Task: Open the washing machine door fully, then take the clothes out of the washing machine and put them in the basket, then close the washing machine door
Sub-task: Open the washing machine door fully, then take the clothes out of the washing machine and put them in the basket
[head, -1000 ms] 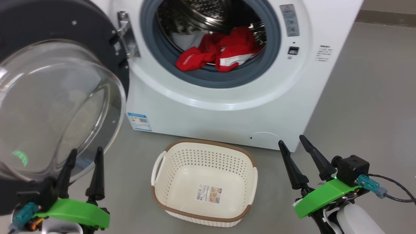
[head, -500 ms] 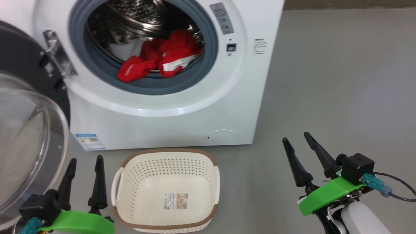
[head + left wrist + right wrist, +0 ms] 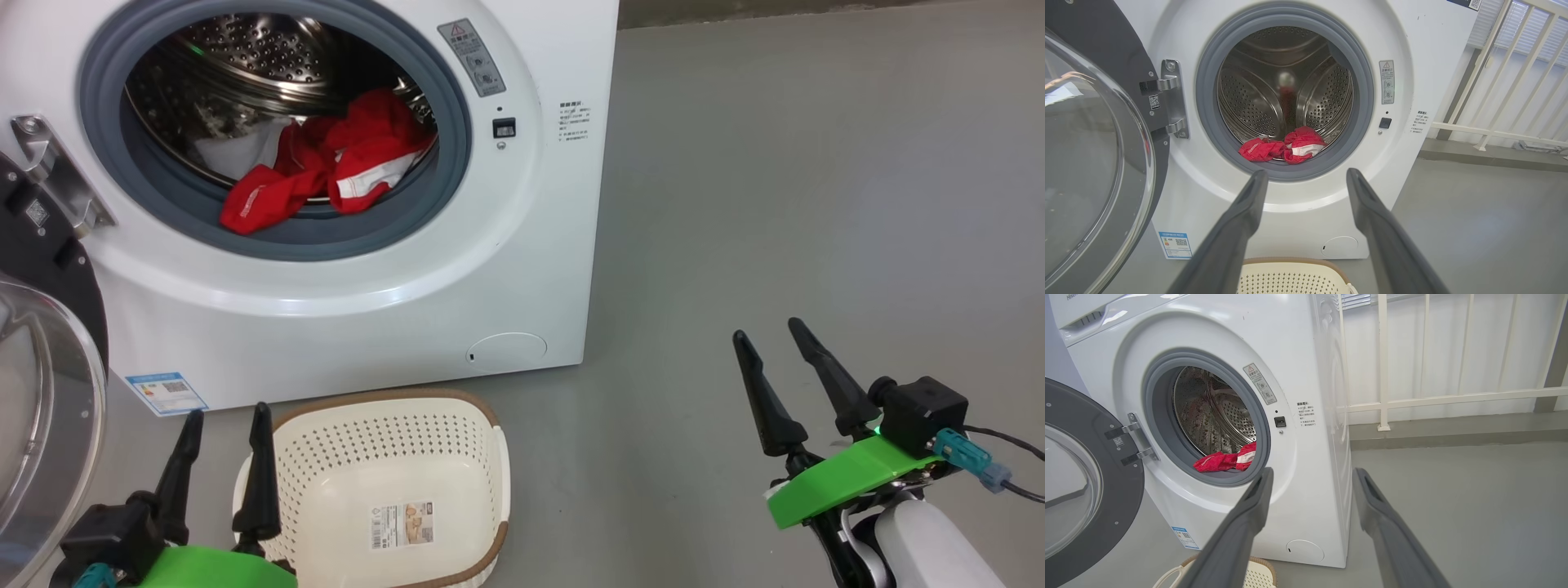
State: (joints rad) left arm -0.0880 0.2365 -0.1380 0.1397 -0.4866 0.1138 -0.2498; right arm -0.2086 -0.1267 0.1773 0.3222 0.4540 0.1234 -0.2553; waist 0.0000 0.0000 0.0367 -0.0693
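Door open, clothes not yet out of the drum.

The washer (image 3: 326, 327) stood on the grey floor (image 3: 775, 204) with its door (image 3: 41, 425) swung wide to the left on its hinge (image 3: 49, 180), so step 1 of 3 looked done. The basket (image 3: 375, 398) sat on the floor just in front of the washer, empty but for its paper label (image 3: 402, 523). The clothes (image 3: 326, 171) lay in a red heap at the front of the drum (image 3: 245, 57), 1 end draped onto the grey gasket (image 3: 326, 237), untouched. The 2 pincers hung low, well short of the opening: the left pincer (image 3: 228, 412) at the basket's left edge, the right pincer (image 3: 766, 329) over bare floor, each with fingers apart and holding nothing. Left to do, by my reading: lift the clothes into the basket, then shut the door.
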